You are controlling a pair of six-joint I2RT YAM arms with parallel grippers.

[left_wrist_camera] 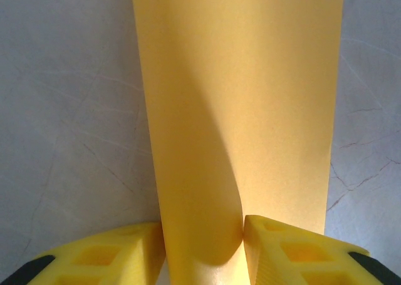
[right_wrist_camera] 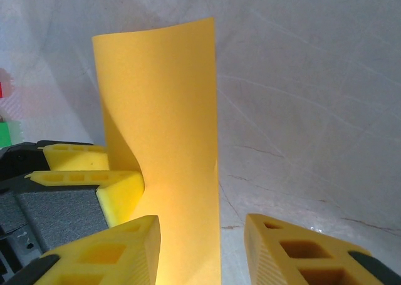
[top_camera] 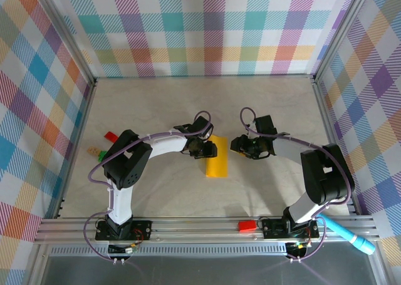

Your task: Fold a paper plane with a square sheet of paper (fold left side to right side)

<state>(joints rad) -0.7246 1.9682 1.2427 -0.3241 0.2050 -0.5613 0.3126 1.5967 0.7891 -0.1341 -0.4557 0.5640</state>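
Two grippers flank the square sheet of paper (top_camera: 217,160), which is doubled over into a narrow yellow-orange strip.
I see my left gripper (left_wrist_camera: 203,235) partly open around the sheet's curled-up left side, the paper touching both yellow fingers (left_wrist_camera: 119,257). My right gripper (right_wrist_camera: 200,235) stands partly open at the sheet's right side and holds nothing; the sheet's edge runs between its fingers. Under the sheet lies the pale marbled table (top_camera: 156,103). Plaid walls (top_camera: 207,28) rise beyond the sheet, and a red block (top_camera: 247,226) sits nearer than it.
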